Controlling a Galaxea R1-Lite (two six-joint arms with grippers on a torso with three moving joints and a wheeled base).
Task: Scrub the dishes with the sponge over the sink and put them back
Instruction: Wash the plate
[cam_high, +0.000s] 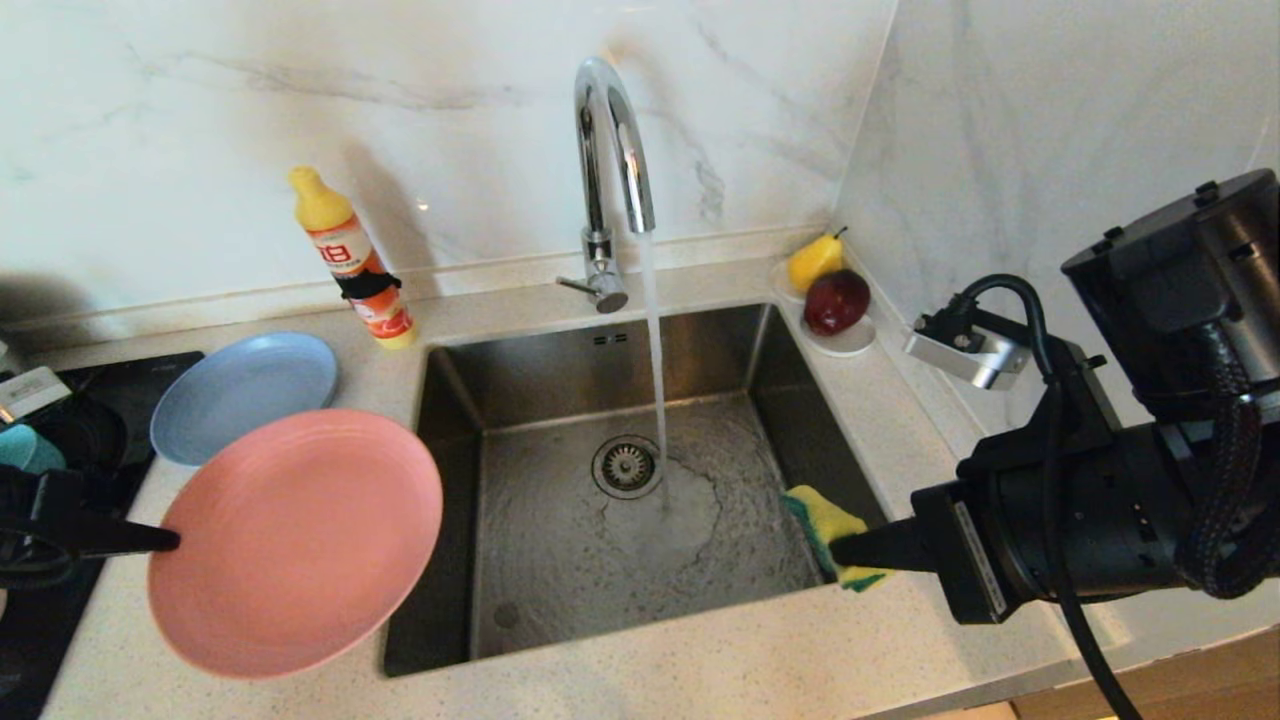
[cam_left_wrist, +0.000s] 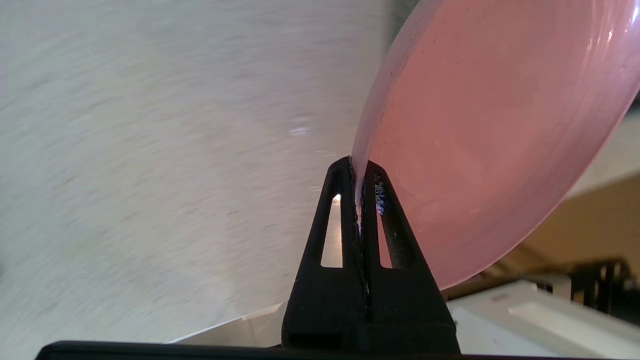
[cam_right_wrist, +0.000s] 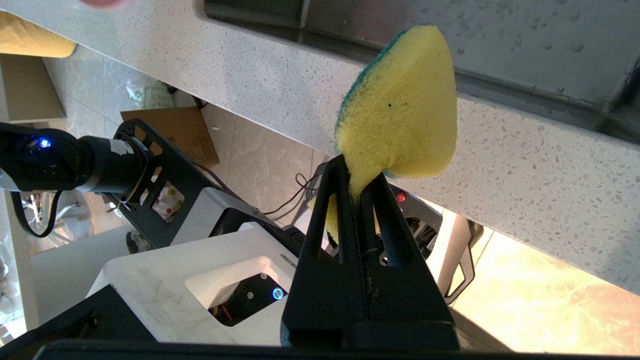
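My left gripper (cam_high: 172, 541) is shut on the rim of the large salmon-pink plate (cam_high: 296, 540), which it holds above the counter with its far edge over the left lip of the steel sink (cam_high: 520, 400). The wrist view shows that rim pinched between the fingers of the left gripper (cam_left_wrist: 359, 167), the pink plate (cam_left_wrist: 492, 135) rising beyond them. My right gripper (cam_high: 835, 550) is shut on the tail of the yellow sponge (cam_high: 825, 530), green side away, at the sink's front right corner; same grip of the right gripper (cam_right_wrist: 359, 175) on the sponge (cam_right_wrist: 400, 115) from the wrist. The grey-blue plate (cam_high: 243, 393) lies on the counter behind.
Water runs from the chrome gooseneck tap (cam_high: 610, 170) onto the basin floor beside the drain strainer (cam_high: 626, 466). A yellow-capped soap bottle (cam_high: 352, 260) stands at the back left. A white saucer (cam_high: 850, 342) with a pear and red fruit sits back right. A dark hob (cam_high: 70, 430) lies far left.
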